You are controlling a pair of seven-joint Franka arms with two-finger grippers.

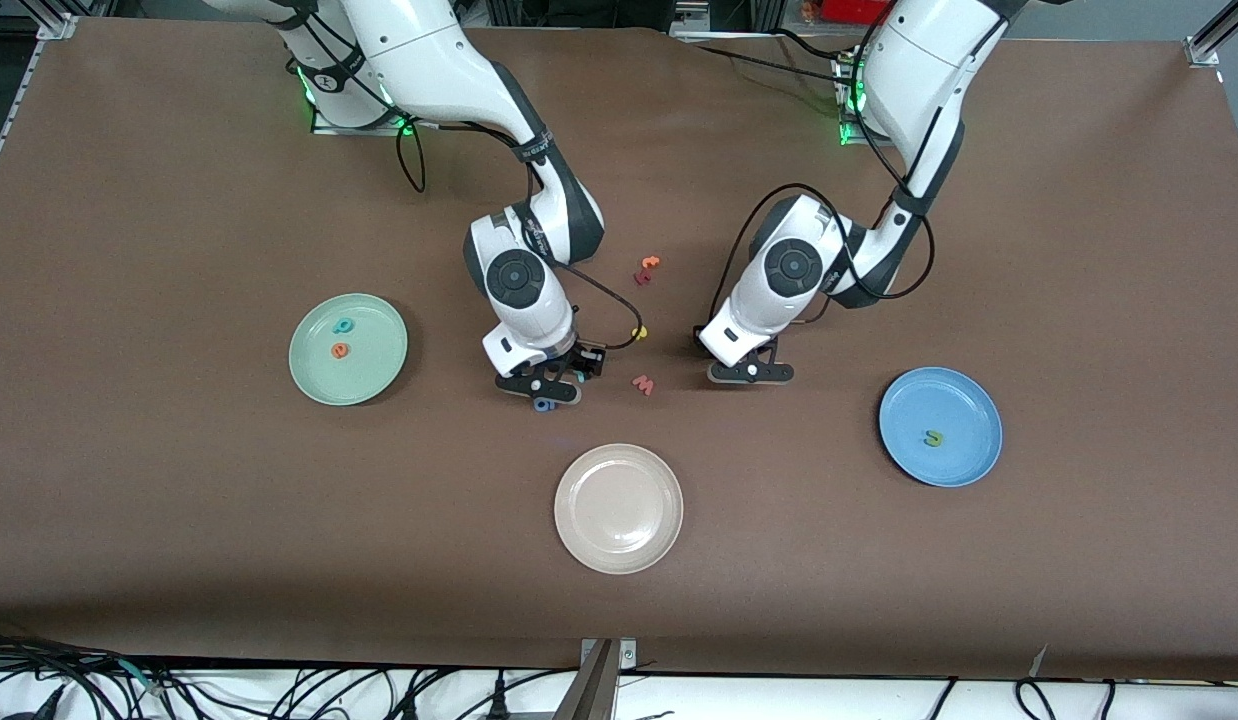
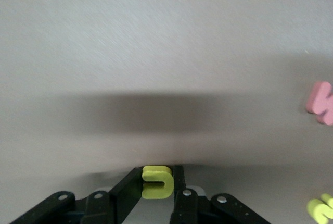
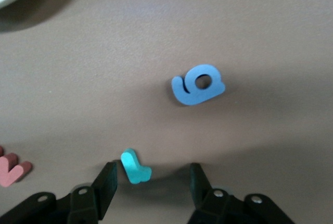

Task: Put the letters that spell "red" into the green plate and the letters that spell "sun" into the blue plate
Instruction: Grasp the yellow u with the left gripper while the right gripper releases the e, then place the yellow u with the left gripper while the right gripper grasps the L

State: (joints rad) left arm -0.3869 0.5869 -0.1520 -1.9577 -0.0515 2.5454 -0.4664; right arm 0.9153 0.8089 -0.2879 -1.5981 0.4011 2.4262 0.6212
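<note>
My left gripper is shut on a yellow u, low over the table between the pink w and the blue plate; it also shows from the front. An olive s lies in that plate. A yellow n lies on the table. My right gripper is open and straddles a teal r lying flat, close to one finger. The green plate holds a teal d and an orange e.
A blue 6 lies just past the right gripper's fingertips. A pink w sits between the two grippers. A red-orange letter pair lies nearer the bases. A beige-white plate stands nearest the front camera.
</note>
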